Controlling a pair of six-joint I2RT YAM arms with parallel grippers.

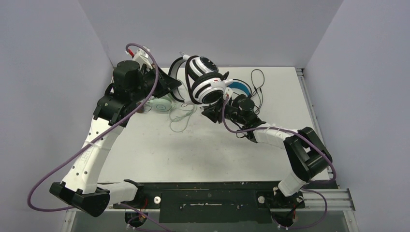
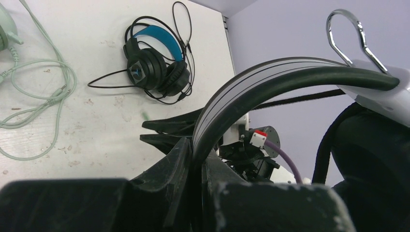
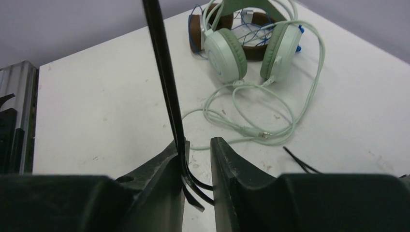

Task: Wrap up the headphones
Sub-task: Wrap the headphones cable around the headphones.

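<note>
My left gripper point(image 2: 197, 145) is shut on the striped headband point(image 2: 251, 84) of the white headphones point(image 1: 208, 79) and holds them up above the table's far middle. Their black cord point(image 3: 164, 72) hangs down between the fingers of my right gripper point(image 3: 199, 142), just below the earcups. It lies against the left finger point(image 3: 169, 164) and curls across to the right one. A narrow gap still shows between those jaws. The mint green headphones point(image 3: 232, 53) lie on the table with their cord loose, and the brown headphones point(image 3: 196, 31) sit to the left of them. The black headphones with a blue headband point(image 2: 154, 63) lie towards the back, right of centre.
The mint cord point(image 1: 181, 118) sprawls in loops over the middle of the table point(image 1: 159, 154). The black set's cord point(image 1: 258, 84) loops towards the back edge. Grey walls close in the table at the left, back and right.
</note>
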